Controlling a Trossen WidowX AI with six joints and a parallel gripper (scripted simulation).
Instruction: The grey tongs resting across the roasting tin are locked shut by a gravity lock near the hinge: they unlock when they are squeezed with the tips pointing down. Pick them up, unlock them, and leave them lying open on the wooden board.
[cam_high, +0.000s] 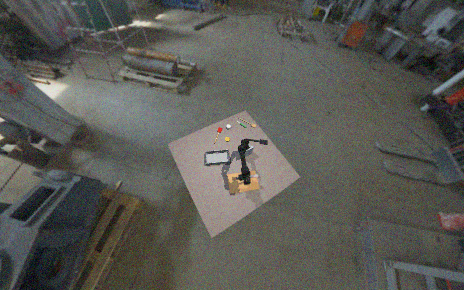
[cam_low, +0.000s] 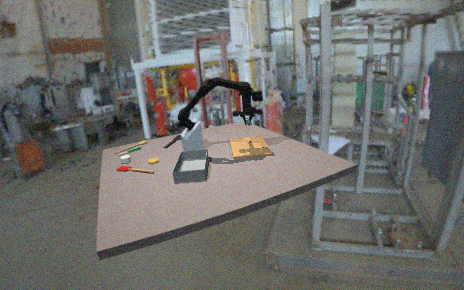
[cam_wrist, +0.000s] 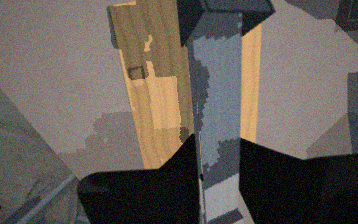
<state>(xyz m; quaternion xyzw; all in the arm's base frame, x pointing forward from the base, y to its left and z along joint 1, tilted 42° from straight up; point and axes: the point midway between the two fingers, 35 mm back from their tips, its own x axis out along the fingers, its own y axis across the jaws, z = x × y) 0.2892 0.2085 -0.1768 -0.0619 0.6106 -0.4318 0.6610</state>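
Observation:
My gripper (cam_wrist: 207, 137) (cam_low: 247, 119) is shut on the grey tongs (cam_wrist: 222, 90), high above the wooden board (cam_wrist: 252, 75) (cam_low: 265, 142) (cam_high: 253, 187). In the wrist view the tongs run lengthwise up the middle as one narrow strip, with a dark, wider end at the top. Their arms look close together; the lock is not visible. In the top and exterior views they are too small to make out. The board lies flat, partly under the shadow of the arm. The roasting tin (cam_low: 175, 175) (cam_high: 207, 159) stands beside the board, with no tongs across it.
A pale wedge-shaped block (cam_low: 193, 139) stands by the arm's base, behind the tin. A red-headed utensil (cam_low: 123, 169) (cam_high: 219, 130), a yellow piece (cam_low: 153, 161) (cam_high: 227, 139), a white round item (cam_low: 124, 158) (cam_high: 228, 126) and a green item (cam_low: 134, 149) lie farther off.

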